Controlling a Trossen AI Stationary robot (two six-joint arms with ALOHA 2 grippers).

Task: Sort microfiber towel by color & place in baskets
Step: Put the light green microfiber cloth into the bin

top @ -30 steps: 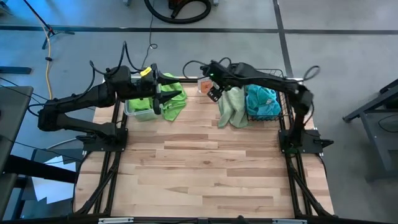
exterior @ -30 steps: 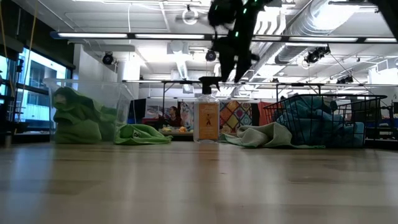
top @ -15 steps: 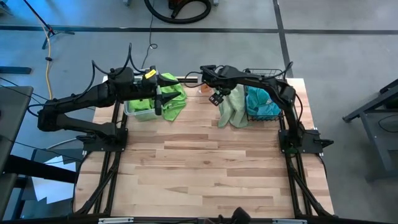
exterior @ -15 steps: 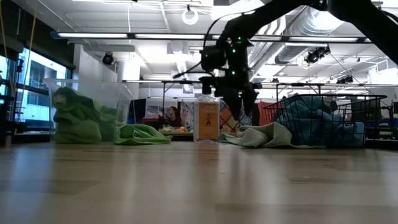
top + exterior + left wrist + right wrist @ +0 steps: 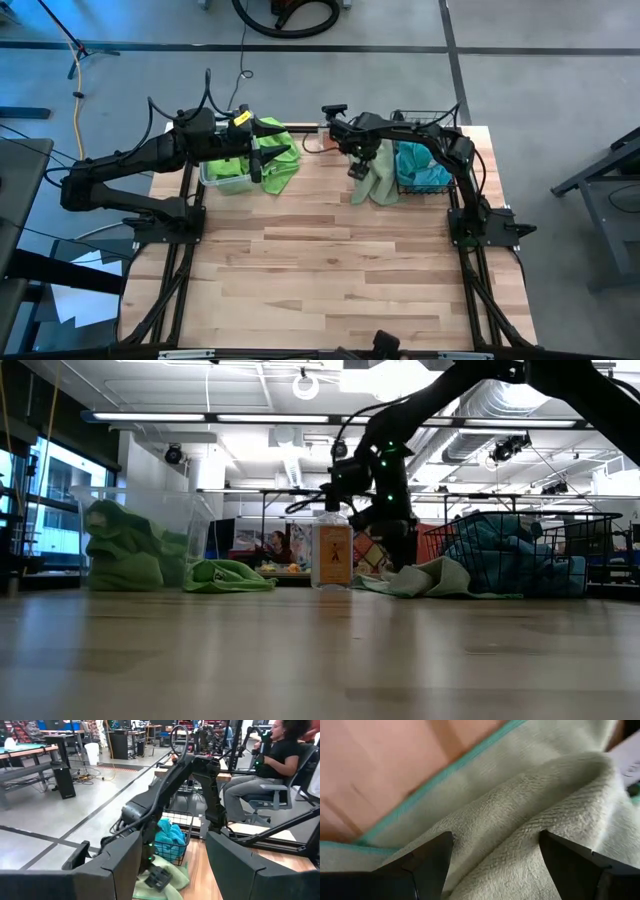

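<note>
A pale green towel (image 5: 378, 180) (image 5: 432, 577) (image 5: 520, 805) lies crumpled on the table against the black wire basket (image 5: 447, 152) (image 5: 592, 520), which holds sky blue towels (image 5: 420, 165) (image 5: 169, 832). My right gripper (image 5: 357, 170) (image 5: 400, 556) (image 5: 495, 845) is open and low over that towel, one finger on each side of a raised fold. My left gripper (image 5: 262, 158) (image 5: 174, 845) is open and hovers over a lime green towel (image 5: 282, 170) (image 5: 228, 574) that lies beside the clear tub (image 5: 222, 182) (image 5: 185, 520). More green towels fill the tub. My right gripper comes from above, pointing down at the pale green towel's raised fold (image 5: 555, 780). Its fingertips show in the wrist view, but I cannot tell whether they touch the cloth. The towel lies slack on the table.
A clear spray bottle with an orange label (image 5: 332, 550) stands at the far edge between the tub and the basket, close to my right gripper. The near part of the wooden table (image 5: 330, 270) is bare. A seated person (image 5: 280, 755) shows beyond the table.
My right gripper has come down from high above the spray bottle to the pale green towel, shifting a little toward the near edge and the basket. The towels have kept their places.
</note>
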